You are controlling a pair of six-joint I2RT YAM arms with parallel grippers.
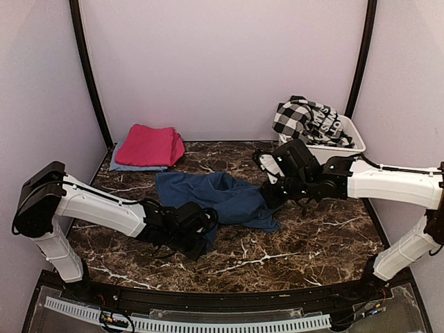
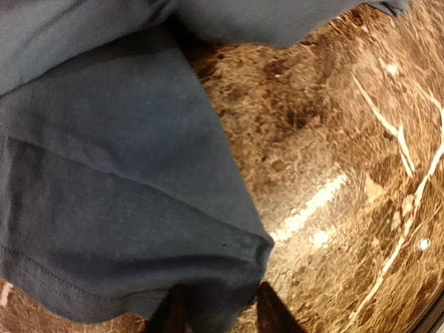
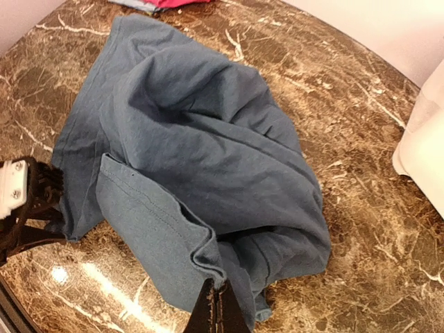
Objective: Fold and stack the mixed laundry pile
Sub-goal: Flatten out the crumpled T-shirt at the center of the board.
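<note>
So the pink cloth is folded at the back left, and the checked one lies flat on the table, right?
Not quite: the checked one sits heaped in the white tub at the back right, as the top view shows. The pink cloth is indeed folded at the back left.

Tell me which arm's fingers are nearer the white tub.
Right. The right fingers pinch the blue cloth near the tub; the left fingers straddle the cloth's opposite side, farther away.

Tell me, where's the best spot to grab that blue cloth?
Grab the blue cloth by its stitched hem, coming in low from the arms' side. Its middle is rumpled, but the hem lies out on the table, and the left gripper is closing on it there.
</note>
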